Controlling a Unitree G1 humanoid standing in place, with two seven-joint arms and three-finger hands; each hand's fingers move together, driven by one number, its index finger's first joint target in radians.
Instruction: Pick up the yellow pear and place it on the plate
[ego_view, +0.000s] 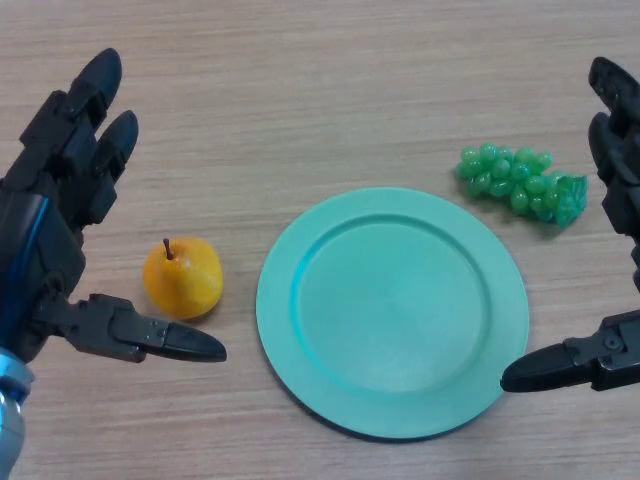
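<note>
The yellow pear (181, 278) with a short brown stem lies on the wooden table, just left of the teal plate (392, 312). The plate sits in the middle and holds nothing. My left hand (60, 215) is open at the left, fingers straight up the table and thumb stretched out just below the pear, not touching it. My right hand (620, 200) is open at the right edge, its thumb tip next to the plate's lower right rim.
A bunch of green grapes (520, 183) lies on the table at the upper right, between the plate and my right hand's fingers.
</note>
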